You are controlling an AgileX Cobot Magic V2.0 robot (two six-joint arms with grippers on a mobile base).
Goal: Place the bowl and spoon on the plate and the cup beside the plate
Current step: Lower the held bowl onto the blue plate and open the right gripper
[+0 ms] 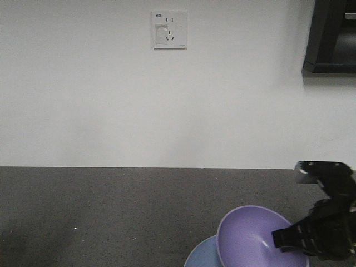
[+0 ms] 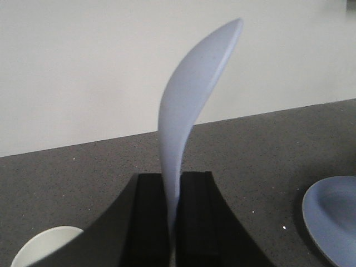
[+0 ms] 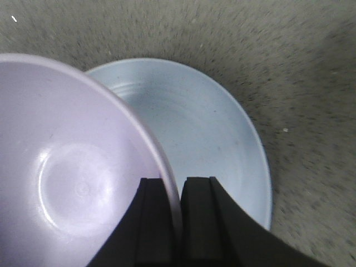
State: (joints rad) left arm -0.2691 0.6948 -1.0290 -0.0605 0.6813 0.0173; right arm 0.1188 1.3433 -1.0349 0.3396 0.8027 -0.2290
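**Two sets of jaws are each gripping one piece of tableware**

Two sets of jaws are working over a dark speckled worktop [image 2: 83, 172] in front of a plain pale wall [image 1: 83, 100] that is carrying a white wall socket [image 1: 169, 29].

Farthest left in the left wrist view, the paper cup [image 2: 44, 250] is showing only part of its cream-white rim at the bottom edge, partly hidden behind the left jaws. The left jaws are pinching almost fully closed on the narrow handle of the pale blue-white spoon [image 2: 189, 111]. The spoon is standing straight out from them, edge-on to the camera, with its scoop at the far end.

To the right of that, the light blue plate [image 2: 334, 217] is lying flat on the worktop. Further right, the right jaws are clamping the rim of the lavender bowl [image 3: 67, 167], one on the inside and one on the outside. The bowl is tilting steeply with its opening turned toward the front camera, and it is hanging over the plate. Whether its lower edge is touching the plate I cannot tell.
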